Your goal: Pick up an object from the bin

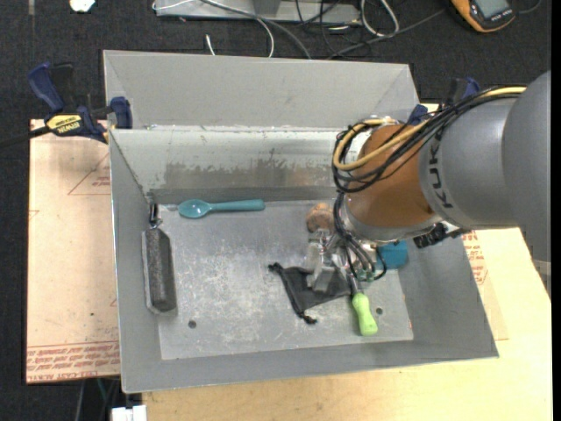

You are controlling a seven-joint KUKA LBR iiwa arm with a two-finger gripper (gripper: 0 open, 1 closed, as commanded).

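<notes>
The claw [326, 266], whose opening cannot be told, is seen low over the black flat piece [302, 295] just beside the green-handled screwdriver [364, 316], and should be centred on that piece, clear of the screwdriver, before lifting is attempted.

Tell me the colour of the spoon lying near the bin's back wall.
The spoon is teal all over, bowl and handle alike; the camera view shows it best.

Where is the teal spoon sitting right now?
In the camera view the teal spoon lies along the back wall of the bin, left of centre. The grey bar is below-left of it; the gripper is to its right.
</notes>
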